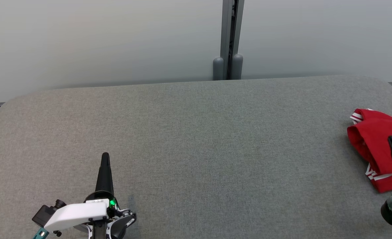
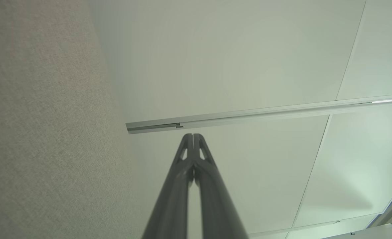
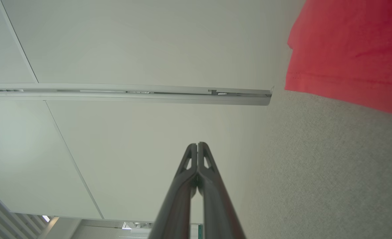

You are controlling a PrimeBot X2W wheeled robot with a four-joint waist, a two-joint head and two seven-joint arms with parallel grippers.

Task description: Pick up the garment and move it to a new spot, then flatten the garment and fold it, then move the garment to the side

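Note:
A red garment [image 1: 372, 139] with white striped trim lies folded in a loose bundle at the far right of the grey felt table [image 1: 196, 139], partly cut off by the head view's edge. My right gripper [image 1: 391, 139] hangs over the garment's near side, its fingers shut with nothing between them. The right wrist view has the shut right gripper [image 3: 197, 144] pointing at the wall, with the garment [image 3: 352, 49] at the upper right. My left gripper [image 1: 105, 155] is shut and empty over the bare table at the lower left. Its closed fingertips [image 2: 192, 135] face the wall in the left wrist view.
A pale wall with a grey vertical post [image 1: 230, 39] runs along the table's far edge. The table has rounded corners; its left edge and right edge fall off near the view's sides. A horizontal seam [image 3: 126, 94] crosses the wall.

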